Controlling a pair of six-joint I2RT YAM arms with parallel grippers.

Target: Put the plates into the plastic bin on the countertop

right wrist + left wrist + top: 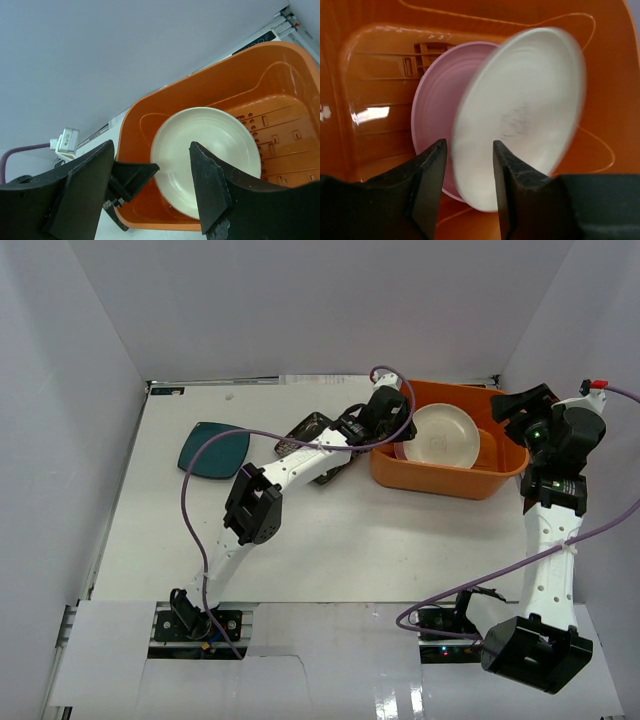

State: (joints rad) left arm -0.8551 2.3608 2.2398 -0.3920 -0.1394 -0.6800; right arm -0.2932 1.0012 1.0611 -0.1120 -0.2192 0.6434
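The orange plastic bin (430,478) stands at the back right of the white countertop (330,550). A round cream plate (440,435) lies tilted in it over a round pink plate (432,107); the cream plate (520,115) looks blurred in the left wrist view. My left gripper (388,425) is at the bin's left rim, open, its jaws (469,150) just short of the cream plate's edge. My right gripper (518,405) hovers over the bin's right end, open wide and empty (151,147). A teal square plate (213,452) and a black floral plate (312,424) lie on the countertop.
Pale walls enclose the countertop on the left, back and right. The left arm stretches over the black floral plate. Purple cables (200,480) loop from both arms. The bin's slotted floor (280,135) shows to the right of the cream plate (210,150).
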